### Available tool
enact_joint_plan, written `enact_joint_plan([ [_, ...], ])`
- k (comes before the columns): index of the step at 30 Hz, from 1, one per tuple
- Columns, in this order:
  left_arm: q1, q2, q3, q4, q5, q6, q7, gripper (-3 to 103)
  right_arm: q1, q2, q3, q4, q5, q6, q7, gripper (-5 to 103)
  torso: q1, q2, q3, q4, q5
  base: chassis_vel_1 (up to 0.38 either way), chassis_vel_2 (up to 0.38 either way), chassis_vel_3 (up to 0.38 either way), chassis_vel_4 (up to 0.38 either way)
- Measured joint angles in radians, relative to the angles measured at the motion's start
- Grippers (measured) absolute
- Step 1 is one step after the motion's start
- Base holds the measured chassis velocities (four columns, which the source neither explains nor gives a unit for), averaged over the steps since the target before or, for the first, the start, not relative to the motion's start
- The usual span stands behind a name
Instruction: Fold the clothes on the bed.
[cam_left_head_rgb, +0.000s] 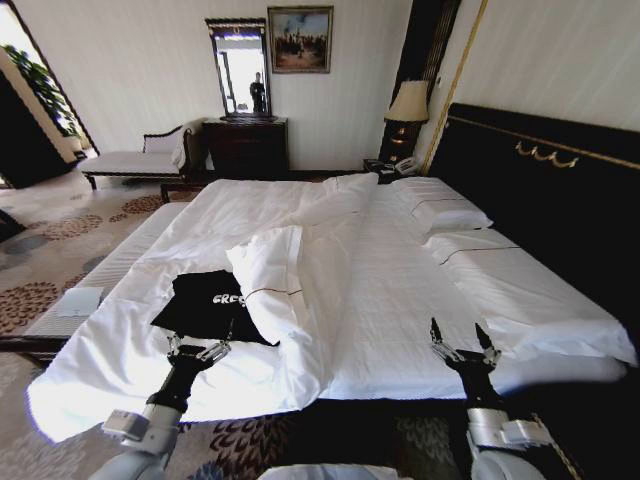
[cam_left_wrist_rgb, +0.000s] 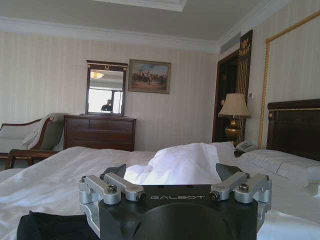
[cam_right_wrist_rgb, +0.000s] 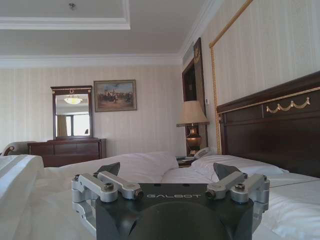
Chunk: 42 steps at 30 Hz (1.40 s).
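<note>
head view looks forward and down from the side of the bed, whole mattress in frame, far wall behind. both wrist views sit low just above the sheets, level, facing the same far wall. left gripper and right gripper fill each foreground. all three share the mirror, painting and lamp.

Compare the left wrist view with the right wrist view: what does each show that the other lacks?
Left wrist view alone: a dark edge of the black T-shirt beneath the left gripper, plus the chaise. Right wrist view alone: the right gripper, jaws open, and the gold-trimmed headboard close by. Both share the mirror, painting, dresser, lamp and white bedding.
</note>
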Motion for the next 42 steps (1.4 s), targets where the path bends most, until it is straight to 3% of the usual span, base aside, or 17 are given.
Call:
enact_joint_plan([
  [11, -0.008, -0.005, -0.002, 0.018, 0.000, -0.002, -0.001, 100, 0.026, -0.030, 0.000, -0.029, 0.024, 0.000, 0.005, 100, 0.000, 0.000, 0.000, 0.0000, -0.0005, 0.051, 0.126, -0.048, -0.101],
  [19, 0.000, -0.018, -0.015, 0.024, 0.013, -0.008, -0.001, 100, 0.073, -0.097, -0.017, -0.084, 0.090, -0.017, 0.005, 100, 0.000, 0.000, 0.000, -0.0001, 0.0003, -0.016, -0.035, 0.002, 0.020],
  [25, 0.011, -0.032, -0.024, 0.044, 0.031, -0.020, -0.001, 100, 0.126, -0.171, -0.049, -0.148, 0.154, -0.022, 0.015, 100, 0.000, 0.000, 0.000, 0.0000, -0.0003, 0.000, 0.000, 0.000, 0.000],
  [26, 0.020, -0.038, -0.026, 0.057, 0.043, -0.029, -0.002, 100, 0.161, -0.211, -0.061, -0.181, 0.179, -0.027, 0.018, 100, 0.000, 0.000, 0.000, 0.0000, -0.0002, 0.000, 0.000, 0.000, 0.000],
  [27, 0.033, -0.048, -0.029, 0.075, 0.060, -0.039, -0.003, 100, 0.251, -0.299, -0.084, -0.256, 0.211, -0.038, 0.027, 100, 0.000, 0.000, 0.000, 0.0003, 0.0002, 0.000, 0.000, 0.000, 0.000],
  [32, 0.048, -0.074, -0.037, 0.062, 0.064, -0.040, -0.010, 100, 0.352, -0.415, -0.119, -0.326, 0.250, -0.042, 0.033, 100, 0.000, 0.000, 0.000, 0.0000, 0.0002, 0.000, 0.000, 0.000, 0.000],
  [42, 0.081, -0.105, -0.094, -0.007, 0.042, -0.041, -0.026, 100, 0.438, -0.485, -0.224, -0.324, 0.343, -0.037, 0.031, 100, 0.000, 0.000, 0.000, -0.0002, 0.0000, 0.000, 0.000, 0.000, 0.000],
])
